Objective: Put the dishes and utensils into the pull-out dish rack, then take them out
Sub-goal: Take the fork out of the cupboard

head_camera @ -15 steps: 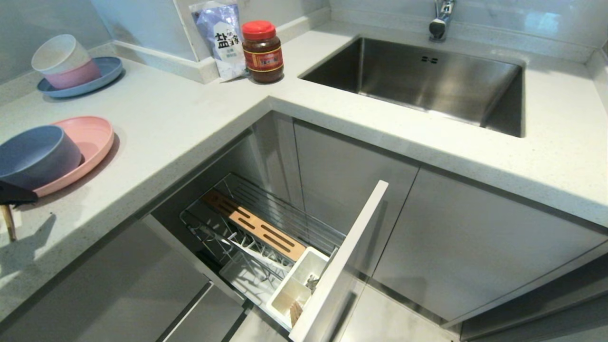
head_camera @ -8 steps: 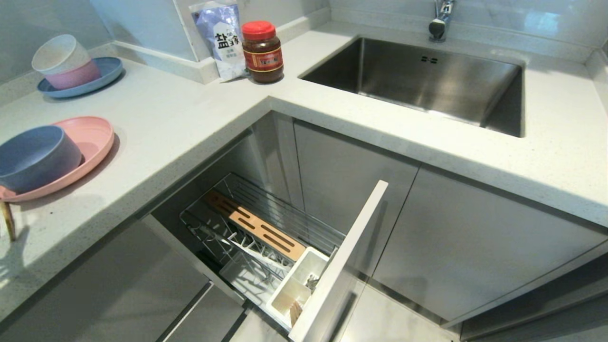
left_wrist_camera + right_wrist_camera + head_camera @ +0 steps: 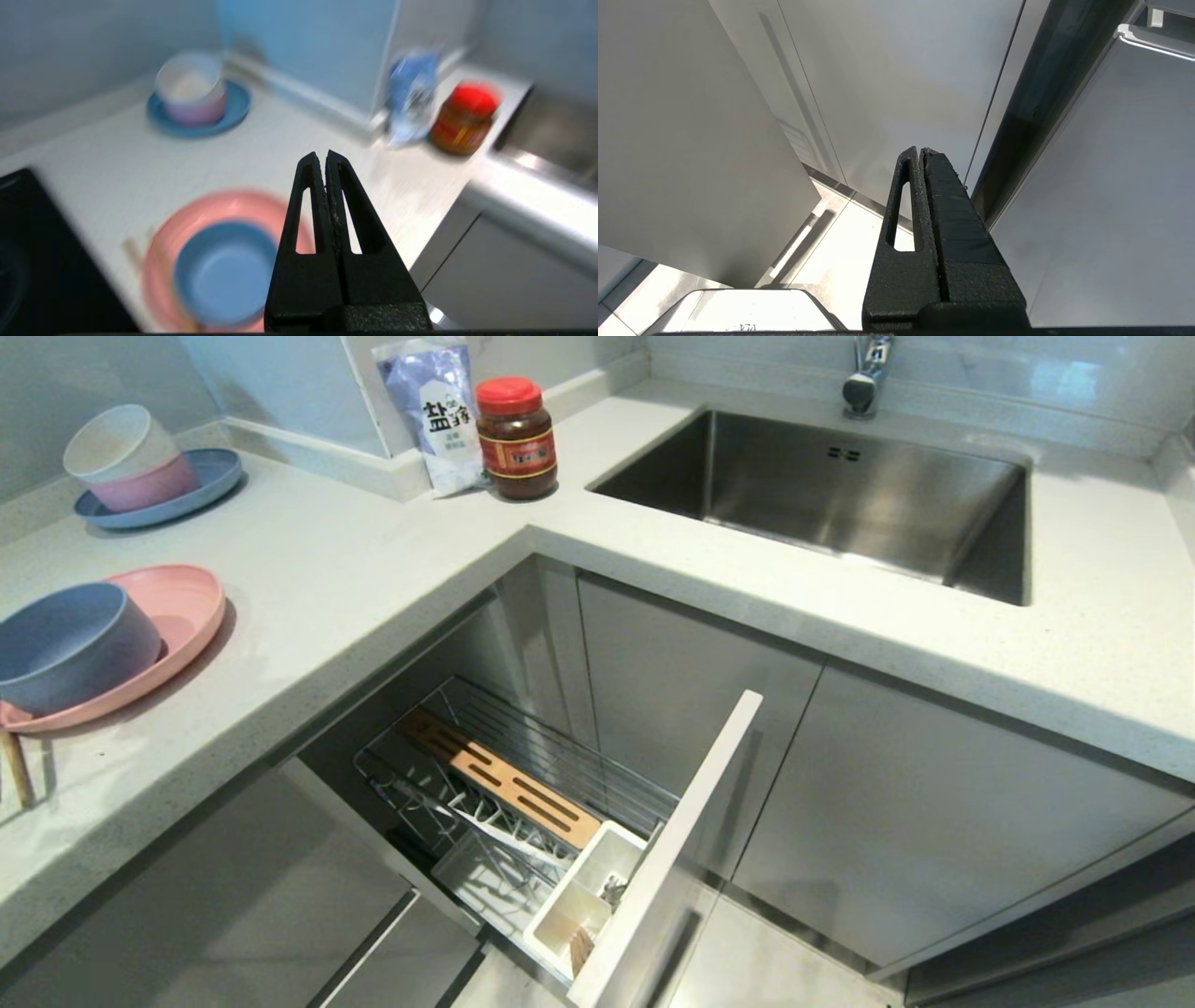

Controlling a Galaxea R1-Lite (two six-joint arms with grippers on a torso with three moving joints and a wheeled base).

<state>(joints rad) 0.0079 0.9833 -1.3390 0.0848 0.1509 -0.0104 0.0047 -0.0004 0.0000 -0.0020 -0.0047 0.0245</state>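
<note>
A white bag [image 3: 437, 411] printed with large dark Chinese characters leans in the counter corner beside a red-lidded jar [image 3: 515, 437] whose red-and-yellow label is too small to read. On the counter at left, the blue-grey bowl [image 3: 70, 644] sits on the pink plate [image 3: 182, 616], both cut off by the head view's edge; just beside the plate, only the ends of the wooden chopsticks [image 3: 16, 779] show. The spoon cannot be made out. Further back, 2 bowls [image 3: 129, 455], cream over pink, stand stacked on a blue plate [image 3: 210, 481]. Below the counter, the pull-out dish rack [image 3: 485, 812] stands drawn out, its slotted wooden board [image 3: 499, 791] along the wire basket and its white cutlery cup [image 3: 588, 896] against the front panel [image 3: 667, 859]; what lies in the cup is partly hidden. The left gripper [image 3: 325, 156], fingers pressed together on nothing, hangs above the counter near the bowl, in a blurred wrist view. The right gripper [image 3: 920, 151], fingers also together, points at cabinet doors [image 3: 901, 84] and floor [image 3: 840, 261].
</note>
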